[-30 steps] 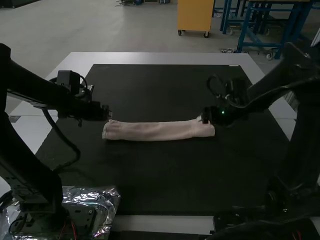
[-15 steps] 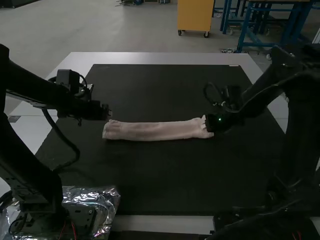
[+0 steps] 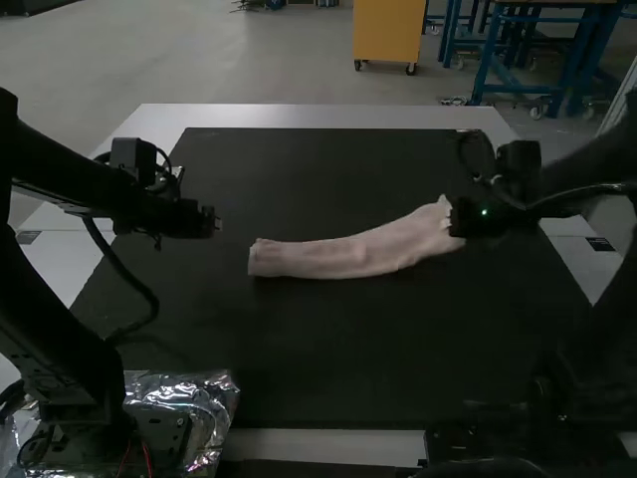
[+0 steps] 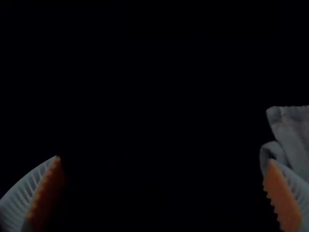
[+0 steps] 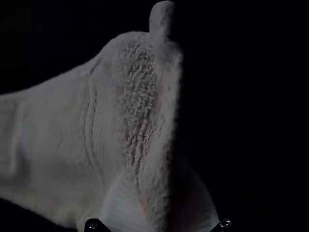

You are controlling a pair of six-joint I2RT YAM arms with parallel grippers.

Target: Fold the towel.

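Pinkish and pale, the towel (image 3: 348, 256) lay as a long, narrow strip across the middle of the dark mat (image 3: 328, 358) on the table (image 3: 328, 117), its right end angled toward the far side. My right claw (image 3: 454, 217) was closed on that end, cloth pinched between its two fingers. My left claw (image 3: 215, 221) was spread wide and empty, just beyond the strip's left end and not touching it.

I judged the cloth light, limp and in no way fragile. Its nubbly pile would likely grip my pads (image 4: 284, 200) well, so the risk was less of slipping than of the layers shearing apart. At the left end a loop of cloth lay beside a loose corner, and a shallow pinch there might catch just one layer. For that end, I would take every layer together, well in from the edge. The right end needed an even, gentle pull, because the strip sagged and bent so easily.
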